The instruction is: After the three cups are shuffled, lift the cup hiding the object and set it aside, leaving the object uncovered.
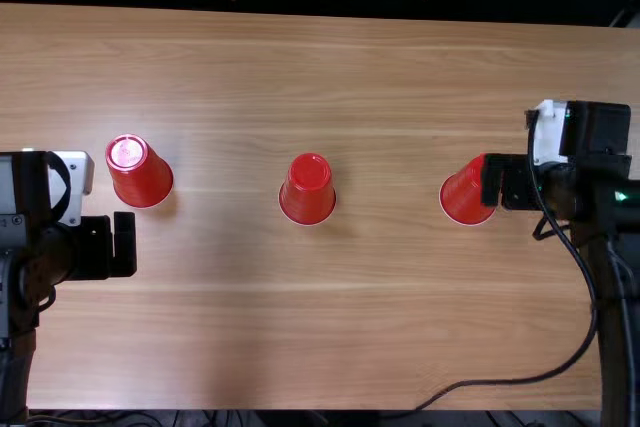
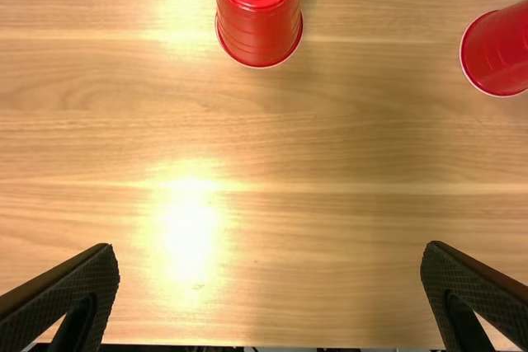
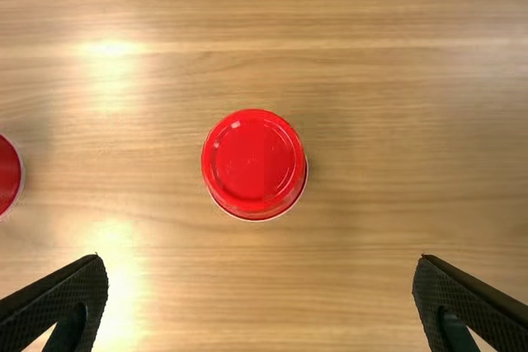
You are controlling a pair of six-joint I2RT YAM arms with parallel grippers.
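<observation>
Top camera steep overhead; wrist cameras close above table (image 1: 320, 77), sharing middle cup (image 1: 307, 190).

Left arm (image 1: 35, 247) sits at the left side, near. The left gripper (image 1: 123, 243) points mostly down, fingers (image 2: 66, 294) spread wide, nothing held. Right arm (image 1: 585, 162) sits at the right side, slightly farther. The right gripper (image 1: 492, 183) points mostly down, likewise spread wide, nothing held.

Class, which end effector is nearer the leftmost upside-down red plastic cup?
Left. The left end effector sits just short of the leftmost upside-down red plastic cup; the right end effector is at the rightmost red cup.
</observation>
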